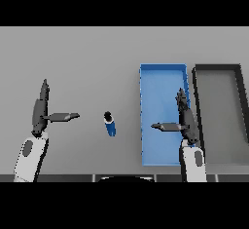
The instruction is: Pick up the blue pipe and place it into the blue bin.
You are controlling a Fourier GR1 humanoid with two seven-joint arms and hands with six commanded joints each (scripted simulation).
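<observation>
A small blue pipe [110,124] with a dark cap at its far end lies on the grey table, between my two hands. The blue bin [155,82] stands to its right, a long open tray with nothing visible inside. My right hand [185,118] hovers over the bin's right side, fingers straight and thumb pointing left, holding nothing. My left hand [40,110] is open at the left, thumb pointing right toward the pipe, well apart from it.
A dark grey bin [194,84] stands right beside the blue bin, at the table's right. The grey table [87,57] stretches bare behind and to the left of the pipe.
</observation>
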